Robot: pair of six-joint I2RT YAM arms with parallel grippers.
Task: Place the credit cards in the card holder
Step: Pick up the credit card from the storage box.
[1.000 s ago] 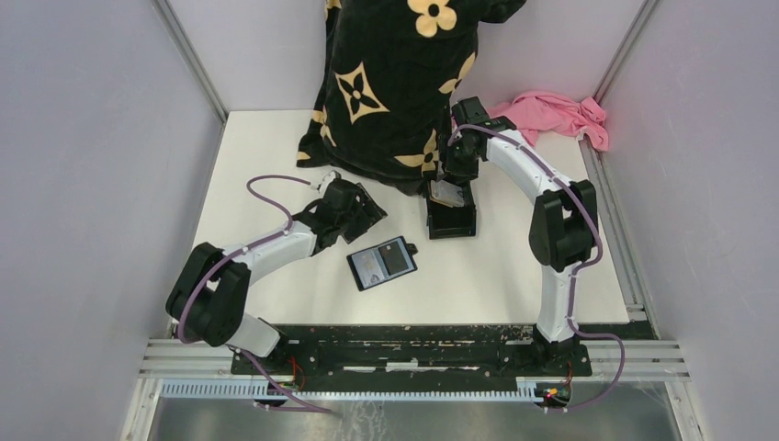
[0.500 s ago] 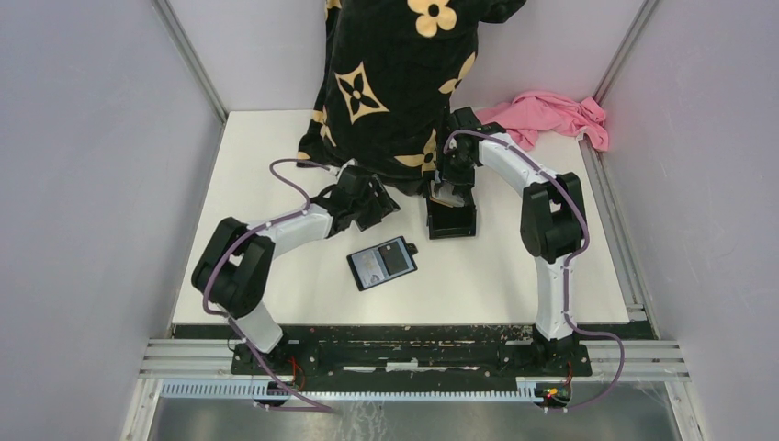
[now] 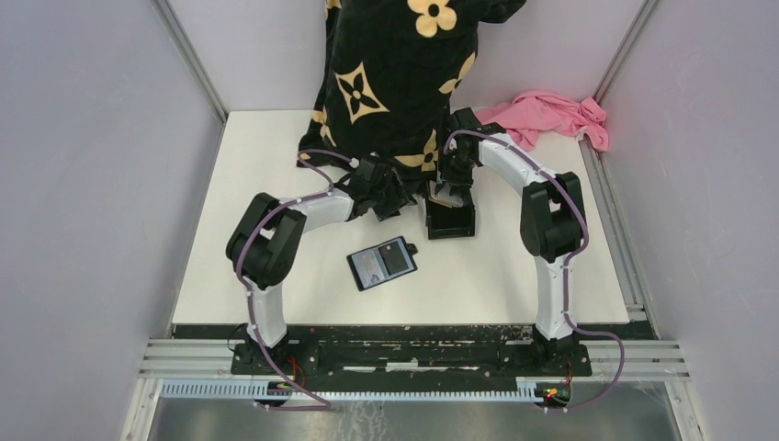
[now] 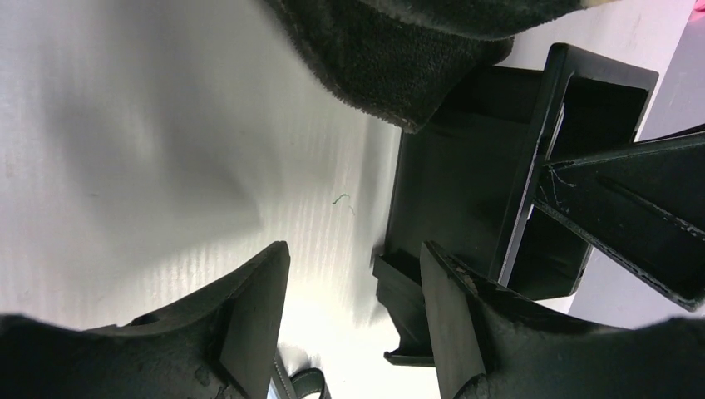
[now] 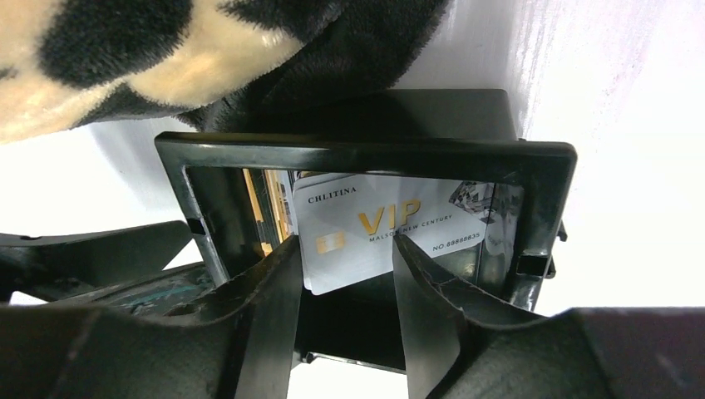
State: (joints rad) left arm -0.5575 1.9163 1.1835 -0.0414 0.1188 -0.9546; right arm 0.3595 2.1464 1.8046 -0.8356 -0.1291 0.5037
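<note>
The card holder point(image 3: 382, 264) lies open on the table, near the middle, with no gripper touching it. A whitish-grey credit card point(image 5: 391, 224) printed "VIP" leans inside a black tray point(image 3: 451, 220). My right gripper point(image 5: 345, 249) hangs open over that tray point(image 5: 357, 154), its fingertips in front of the card's lower left corner, and it grips nothing. Thin gold-edged card edges point(image 5: 268, 208) stand left of the card. My left gripper point(image 4: 353, 253) is open and empty above bare table, just left of the tray point(image 4: 465, 183). No blue card shows.
A black plush cloth with beige flowers point(image 3: 386, 73) hangs over the table's far side and touches the tray's back edge. A pink cloth point(image 3: 551, 115) lies at the far right corner. Grey walls close in both sides.
My left arm has swung right, from beside the card holder up to the tray's left side, with its jaws narrowing. The right gripper has dipped slightly into the tray.
</note>
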